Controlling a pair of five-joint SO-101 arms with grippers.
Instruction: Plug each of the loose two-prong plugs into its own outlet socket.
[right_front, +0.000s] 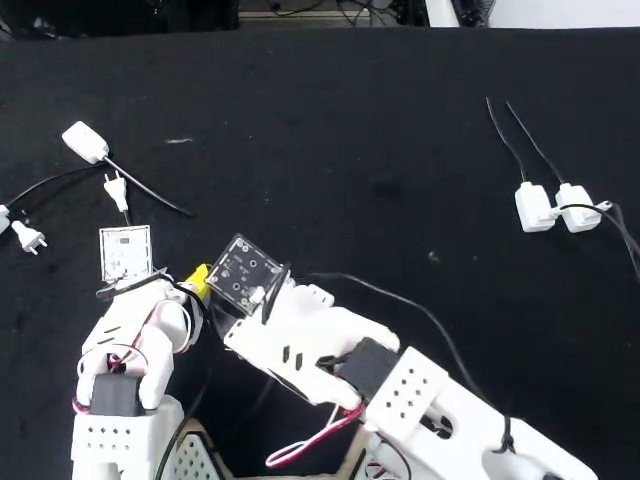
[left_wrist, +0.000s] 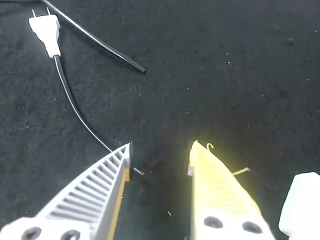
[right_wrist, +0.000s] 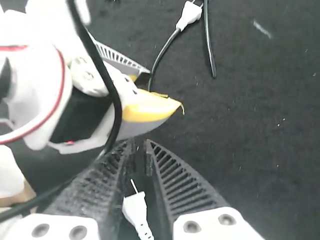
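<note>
**Black cloth, no plug in grip, all loose**

Black cloth tabletop (right_front: 380, 120), both arms crowded together at the near left.

Right end effector (right_wrist: 140, 145): dark ribbed fingers narrow, shut on nothing, above a small white two-prong plug (right_wrist: 135, 207). Plug lies on the cloth, seen between the fingers, prong end toward the fingertips. Fingers hang above the cloth, just beside the left arm's yellow tip.

Left end effector (left_wrist: 161, 145): wide, nothing held. Bare cloth between the white ribbed finger (left_wrist: 100, 185) and the yellow ribbed finger (left_wrist: 215, 190). Thin black cord (left_wrist: 75, 105) passes right by the white fingertip and runs on to a second white two-prong plug (left_wrist: 45, 31). That plug lies flat, well apart from the tips. Looks spread for a pick at cord or plug; no contact yet.

From the high view:
- White square circuit board with small holes (right_front: 126, 252), mounted on the left arm's wrist. Probably the wrist camera's board, not an outlet socket.
- Third white plug (right_front: 28, 237), loose at the far-left edge.
- White oblong adapter block (right_front: 85, 142) farther back, cord trailing.
- Pair of white blocks with black cords (right_front: 535, 207) at far right, side by side. Cannot tell whether plugs are seated there.

Judgement: early in the task, no plug held yet. Risks: arms close enough to foul each other, loose cords to snag.
</note>
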